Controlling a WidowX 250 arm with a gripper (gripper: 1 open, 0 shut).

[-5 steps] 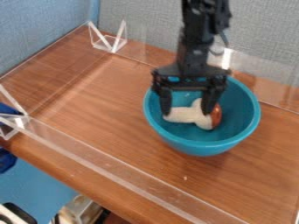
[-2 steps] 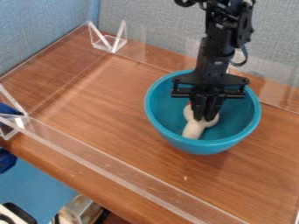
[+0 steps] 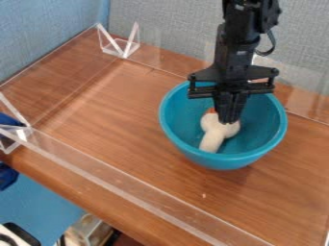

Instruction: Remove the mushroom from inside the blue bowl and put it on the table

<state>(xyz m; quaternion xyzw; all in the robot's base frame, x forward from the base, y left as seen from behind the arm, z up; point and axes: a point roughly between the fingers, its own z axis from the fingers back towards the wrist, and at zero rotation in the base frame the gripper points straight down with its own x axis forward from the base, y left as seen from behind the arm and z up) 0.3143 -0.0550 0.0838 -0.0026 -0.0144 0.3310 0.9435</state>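
a black claw (image 3: 228, 113) points straight down into the blue bowl (image 3: 178, 125), tips closed above the mushroom's (image 3: 214, 138) upper end (cream stem showing). the mushroom sits inside the bowl, still to be gripped from above to clear the deep walls onto the counter (image 3: 103, 106).

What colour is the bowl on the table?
Glossy, plain teal-blue; the bowl shows best in the camera view.

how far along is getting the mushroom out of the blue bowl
Done: the jaws are down in the blue bowl and shut above the mushroom. In hand: nothing yet, with the mushroom still low inside the bowl. Left: grip it, lift it over the rim and set it on the table.
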